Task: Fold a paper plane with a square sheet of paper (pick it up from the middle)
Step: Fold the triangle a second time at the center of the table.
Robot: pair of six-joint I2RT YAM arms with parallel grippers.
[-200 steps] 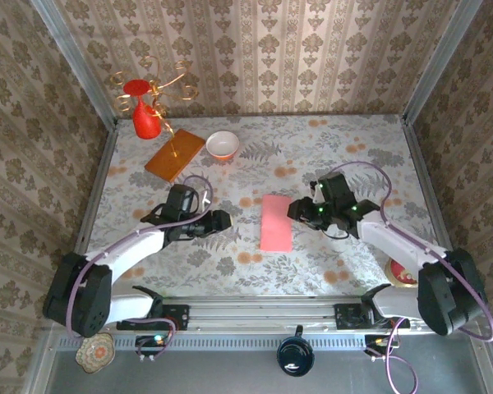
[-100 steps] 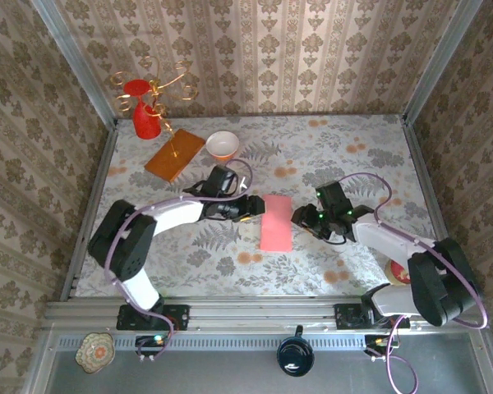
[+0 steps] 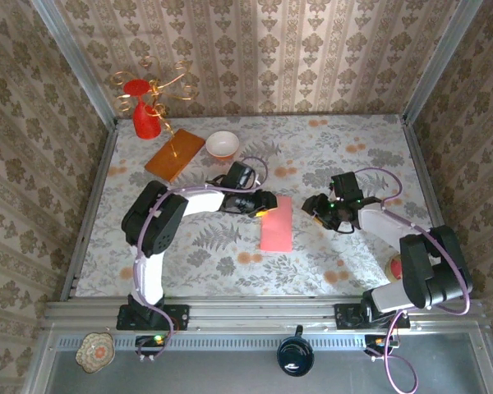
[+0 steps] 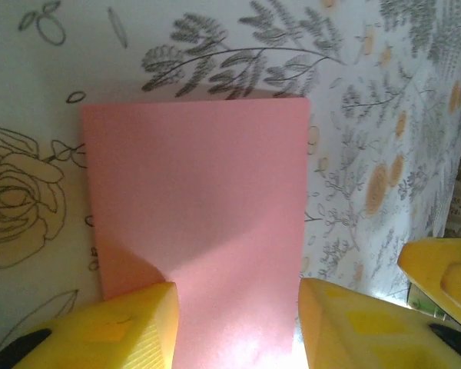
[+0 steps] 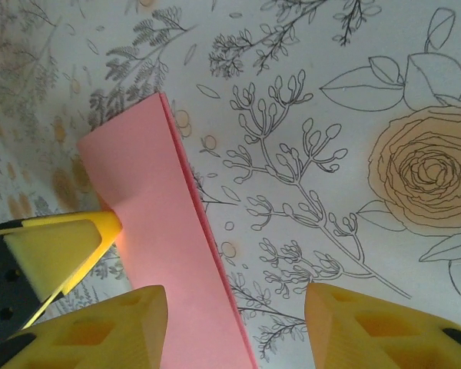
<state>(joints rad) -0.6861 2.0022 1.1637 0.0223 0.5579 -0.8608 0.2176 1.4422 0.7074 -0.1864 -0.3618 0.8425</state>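
Damask-papered walls [image 3: 255, 49] around a floral-clothed table [image 3: 329, 254]

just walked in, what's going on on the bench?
Two arms are working a pink sheet of paper that lies flat at the middle of the table. It is folded in half into a narrow rectangle, with no plane shape yet. The left gripper is at the sheet's far left corner, jaws open across its end. The right gripper is open too, close beside the sheet's right edge.

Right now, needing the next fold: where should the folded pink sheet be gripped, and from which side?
Probably the long edge of the folded pink sheet facing the right gripper, from that side: it lies flat, and two slightly offset layers show there, offering a lip.
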